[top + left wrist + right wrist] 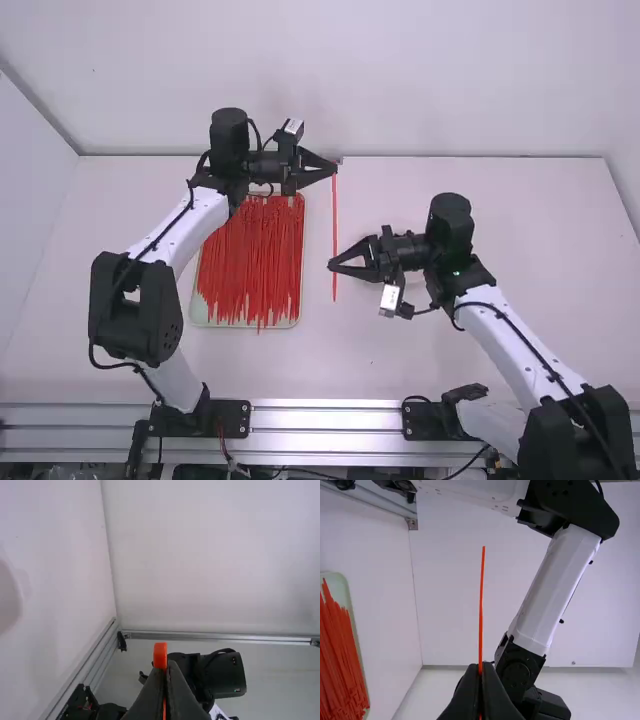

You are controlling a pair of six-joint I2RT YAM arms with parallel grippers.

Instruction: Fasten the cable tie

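One red cable tie (334, 235) stretches in a straight line above the table, right of the tray. My left gripper (331, 171) is shut on its far end; in the left wrist view the tie's head (160, 655) pokes out just past the left gripper (163, 676). My right gripper (333, 264) is shut on the strap near its near end. In the right wrist view the cable tie (481, 605) runs from the right gripper (480, 669) away towards the table's near edge.
A pale tray (195, 312) holding many loose red cable ties (250, 260) lies left of the held tie, and its ties (337, 650) show in the right wrist view. The right arm's black joint (217, 672) faces the left wrist camera. Bare white table lies to the right.
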